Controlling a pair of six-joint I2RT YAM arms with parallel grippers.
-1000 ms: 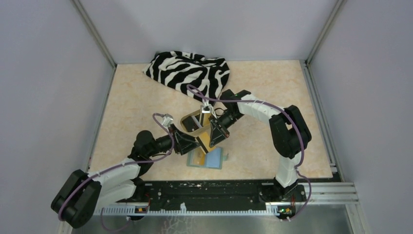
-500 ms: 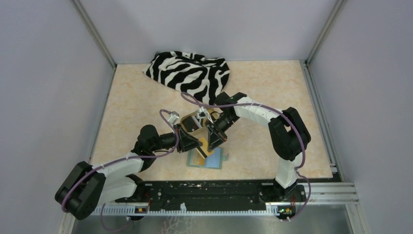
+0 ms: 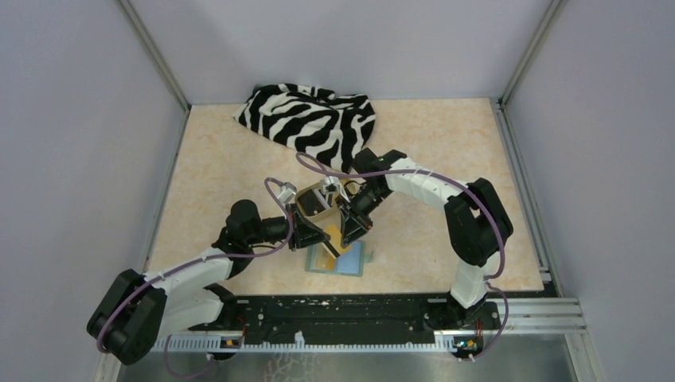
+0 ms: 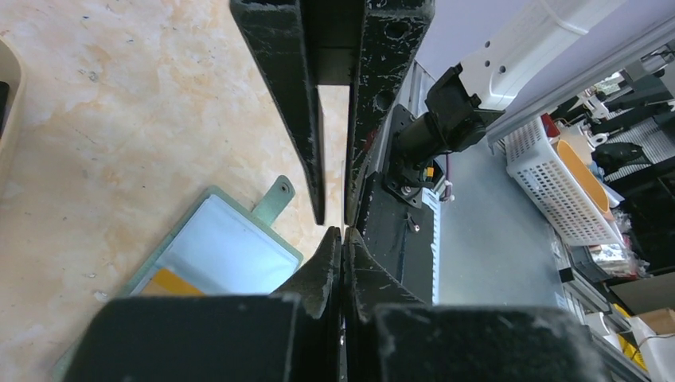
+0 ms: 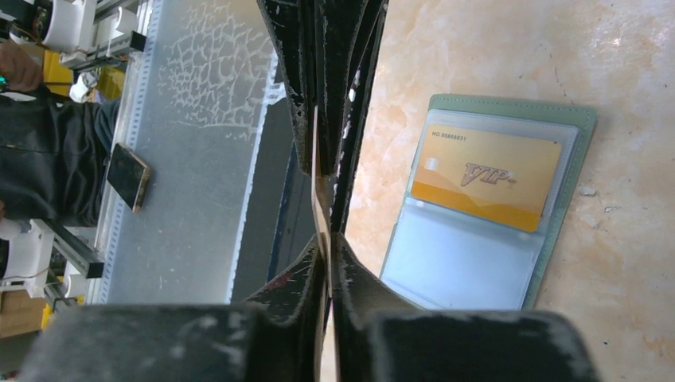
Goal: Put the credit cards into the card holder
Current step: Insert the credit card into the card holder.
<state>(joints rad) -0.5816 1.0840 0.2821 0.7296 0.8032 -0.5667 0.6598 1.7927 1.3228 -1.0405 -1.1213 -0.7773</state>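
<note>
Card holder (image 5: 462, 267) lies opened flat on the desk (image 3: 446, 151), its sage-green border framing pale blue pockets. It sits close to the front rail (image 3: 342, 318), about midway between the two arm bases. A gold card (image 5: 485, 179) marked "VIP" sits in the pocket of one half, and the other half shows its pale lining. A small tab (image 3: 369, 255) sticks out from the holder's right side.

From above, bare desk runs from the holder's right edge out to the side frame, and a narrower bare strip lies to its left. Only a thin band of desk separates its near edge from the rail.

The right tool (image 3: 350, 235) hangs over the far edge of the holder. Its fingers are slightly open around a thin card (image 5: 320, 207), seen edge-on as a pale tan sliver between them. The left tool (image 3: 321, 237) is just beside it, tip to tip, also over the holder's far edge. Its fingers are pressed together, and I cannot tell whether they bear on that card.

Just behind both tools stands a tan oval dish (image 3: 301, 197) with a dark card (image 3: 315, 204) in it. Further back, a zebra-striped cloth (image 3: 310, 119) is heaped against the rear wall, well apart from the holder.
</note>
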